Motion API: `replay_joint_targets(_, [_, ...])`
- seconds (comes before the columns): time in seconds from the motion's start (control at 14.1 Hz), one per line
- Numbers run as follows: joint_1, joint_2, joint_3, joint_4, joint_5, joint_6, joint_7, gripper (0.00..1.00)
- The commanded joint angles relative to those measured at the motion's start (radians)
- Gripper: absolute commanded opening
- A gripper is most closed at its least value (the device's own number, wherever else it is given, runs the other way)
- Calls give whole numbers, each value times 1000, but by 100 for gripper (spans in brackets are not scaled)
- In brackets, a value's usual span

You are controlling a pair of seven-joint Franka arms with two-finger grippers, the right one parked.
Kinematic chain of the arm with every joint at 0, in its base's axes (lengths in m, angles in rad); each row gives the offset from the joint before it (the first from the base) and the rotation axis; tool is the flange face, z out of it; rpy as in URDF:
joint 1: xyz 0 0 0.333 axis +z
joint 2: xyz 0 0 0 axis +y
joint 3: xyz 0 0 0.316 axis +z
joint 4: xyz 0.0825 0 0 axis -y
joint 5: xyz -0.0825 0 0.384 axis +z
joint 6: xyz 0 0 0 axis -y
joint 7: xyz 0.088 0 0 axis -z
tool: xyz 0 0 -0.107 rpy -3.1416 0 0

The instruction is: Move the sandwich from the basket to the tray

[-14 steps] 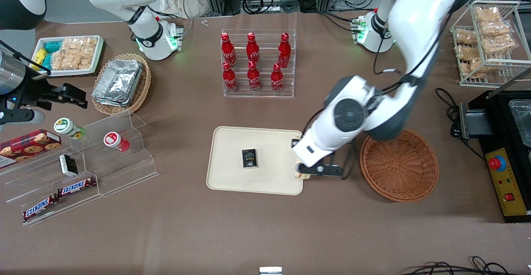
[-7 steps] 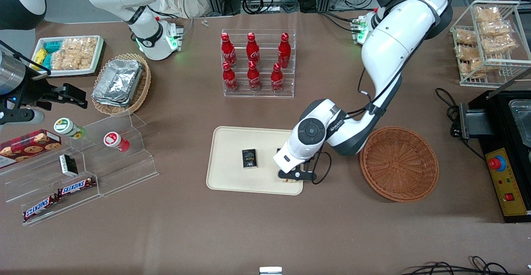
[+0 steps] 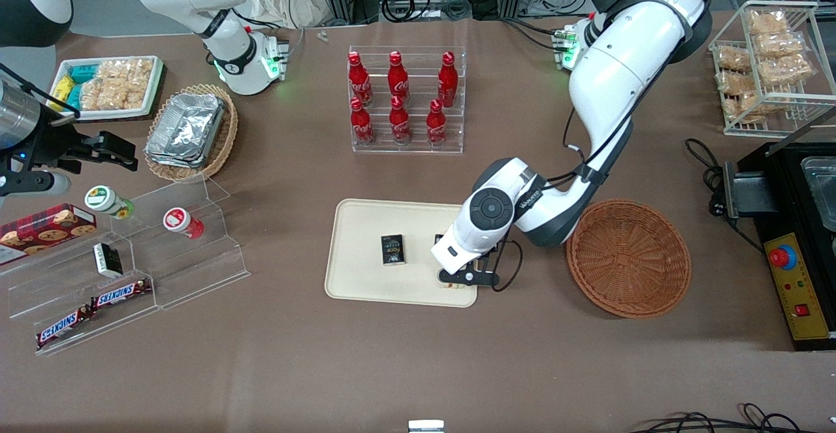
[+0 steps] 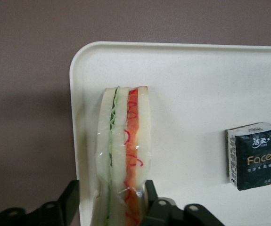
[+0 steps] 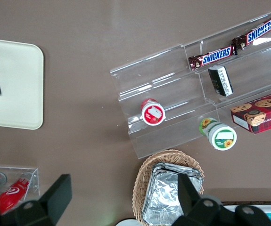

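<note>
The sandwich (image 4: 123, 155), a wrapped wedge with green and orange filling at its edge, stands on edge on the cream tray (image 4: 196, 84) close to a rounded corner. My left gripper (image 4: 111, 190) straddles it, open. One finger touches the wrap. The other finger (image 4: 71, 195) stands apart, with tray showing in the gap. In the front view the gripper (image 3: 465, 279) is low over the tray (image 3: 366, 230) at the corner nearest the camera and the basket, hiding most of the sandwich. The reddish-brown woven basket (image 3: 628, 258) lies empty beside the tray, toward the working arm's end.
A small black tissue pack (image 3: 392, 249) lies mid-tray. A clear rack of red bottles (image 3: 406, 100) stands farther from the camera than the tray. Acrylic steps with snacks (image 3: 130, 256) and an oval basket of foil trays (image 3: 189, 131) lie toward the parked arm's end. A black machine (image 3: 797, 237) stands at the working arm's end.
Over the last second the arm swung the sandwich from the tray's edge inward over the tray and lowered it. In the last half second it has barely moved.
</note>
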Motion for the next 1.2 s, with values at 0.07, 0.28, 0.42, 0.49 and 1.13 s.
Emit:
replay_joint_targets(0.07, [3,-38,-2,22,21,-21,-20,100])
replay_joint_targets(0.28, [50,-156,-2,8,16,-183,-22,100])
replay_joint_targets(0.42, [123,-265,-8,-21,4,-306,-8,100])
replay_joint_targets(0.49, [156,-322,-11,-54,-4,-314,-8,100])
replay_joint_targets(1.13, [516,-691,-19,-331,-232,-302,378,99])
